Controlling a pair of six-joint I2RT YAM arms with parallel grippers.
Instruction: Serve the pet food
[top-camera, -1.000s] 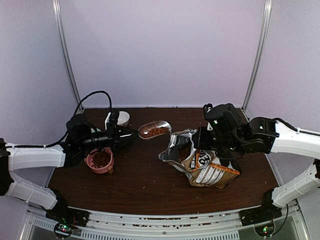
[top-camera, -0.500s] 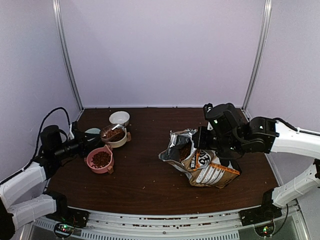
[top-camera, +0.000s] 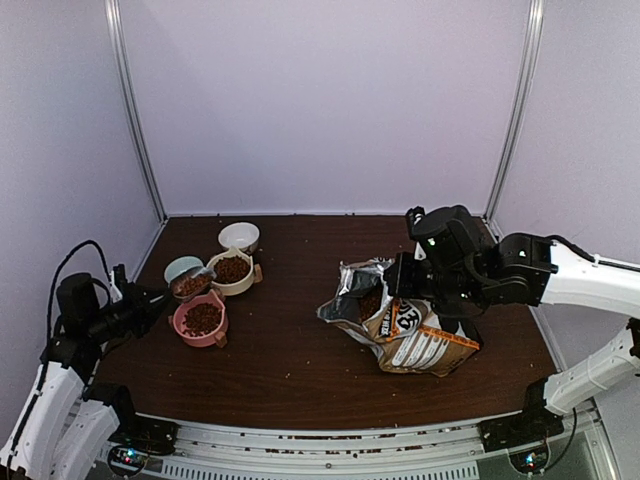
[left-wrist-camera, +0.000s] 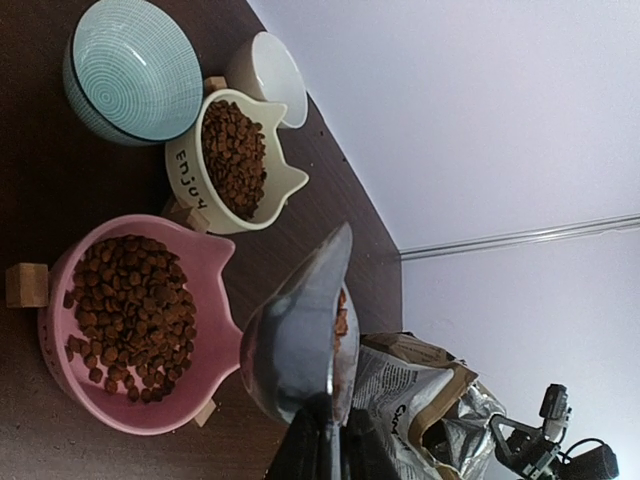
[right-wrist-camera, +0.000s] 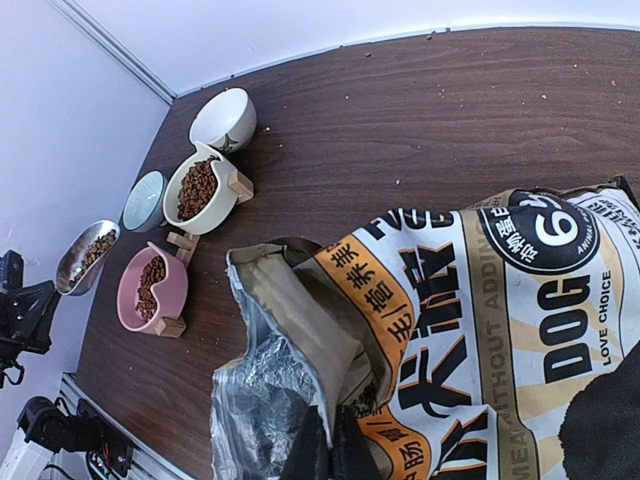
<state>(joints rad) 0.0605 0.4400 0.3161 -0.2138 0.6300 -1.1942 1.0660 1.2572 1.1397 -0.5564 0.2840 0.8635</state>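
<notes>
Far left: left gripper (left-wrist-camera: 327, 450), jaws clamped on the handle of a metal scoop (left-wrist-camera: 290, 345), a little pet food (left-wrist-camera: 341, 318) lying inside it. Just beside the scoop, a pink bowl (left-wrist-camera: 125, 412) well filled with pet food. Behind that, a cream cat-eared bowl (left-wrist-camera: 190, 190), likewise holding pet food. Next to it, a teal ribbed bowl (left-wrist-camera: 130, 65) with its bare inside showing, and a small white bowl (left-wrist-camera: 275, 75). Further right on the dark table (top-camera: 290, 350), a foil bag (right-wrist-camera: 500, 300) lying open, the edge of its mouth pinched tight between the jaws of the right gripper (right-wrist-camera: 325, 450). Readable: "Enjoy" on the cream bowl. On the bag, "DOG", "LOVE CHOICE" and a large "6", plus Chinese characters.
</notes>
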